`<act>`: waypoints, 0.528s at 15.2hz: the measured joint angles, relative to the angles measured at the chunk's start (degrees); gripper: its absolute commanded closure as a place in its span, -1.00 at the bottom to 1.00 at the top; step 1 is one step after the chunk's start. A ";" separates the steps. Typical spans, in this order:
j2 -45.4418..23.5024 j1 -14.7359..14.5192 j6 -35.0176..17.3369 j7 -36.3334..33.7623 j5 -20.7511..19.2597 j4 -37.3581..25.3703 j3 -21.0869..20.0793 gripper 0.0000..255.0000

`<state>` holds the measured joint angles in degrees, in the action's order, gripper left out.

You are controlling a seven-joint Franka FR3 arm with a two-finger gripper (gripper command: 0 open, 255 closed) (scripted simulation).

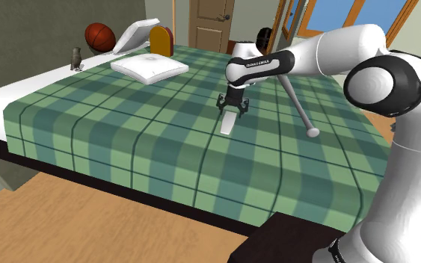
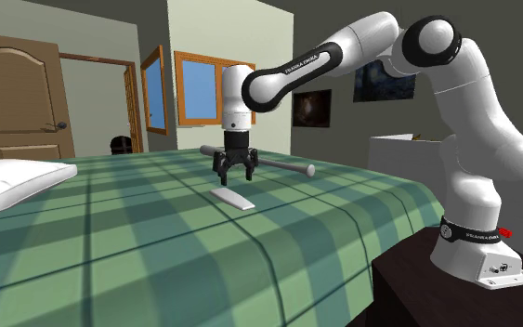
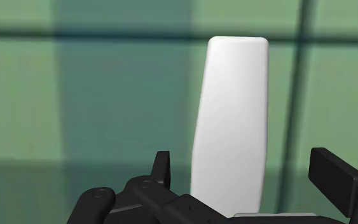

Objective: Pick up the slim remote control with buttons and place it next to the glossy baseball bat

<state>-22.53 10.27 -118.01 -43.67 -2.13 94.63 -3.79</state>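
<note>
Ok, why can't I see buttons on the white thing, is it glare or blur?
Neither: in the wrist view the remote is plain white with crisp edges, no bright spot; in the shoulder view and the second exterior view it's equally plain, drawn without buttons.

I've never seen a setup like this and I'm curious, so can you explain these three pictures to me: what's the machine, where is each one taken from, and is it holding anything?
It is a white robot arm on a dark stand beside a bed with a green plaid cover. Two pictures come from cameras set around the bed; the third looks from a camera on the arm's hand. At the arm's end is a black two-finger tool, open and holding nothing. It hovers just above a slim white remote control lying flat on the cover. A grey baseball bat lies nearby on the bed, apart from the remote. Farther off are a white pillow and a basketball.
</note>
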 measured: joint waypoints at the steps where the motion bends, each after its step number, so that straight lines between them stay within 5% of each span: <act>1: -2.32 0.26 0.43 -0.69 0.24 -2.63 0.36 -1.00; 8: -6.45 0.49 -2.78 -1.77 0.46 -3.39 0.82 -1.00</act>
<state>-28.98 10.76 -120.78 -45.44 -1.67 91.25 -2.97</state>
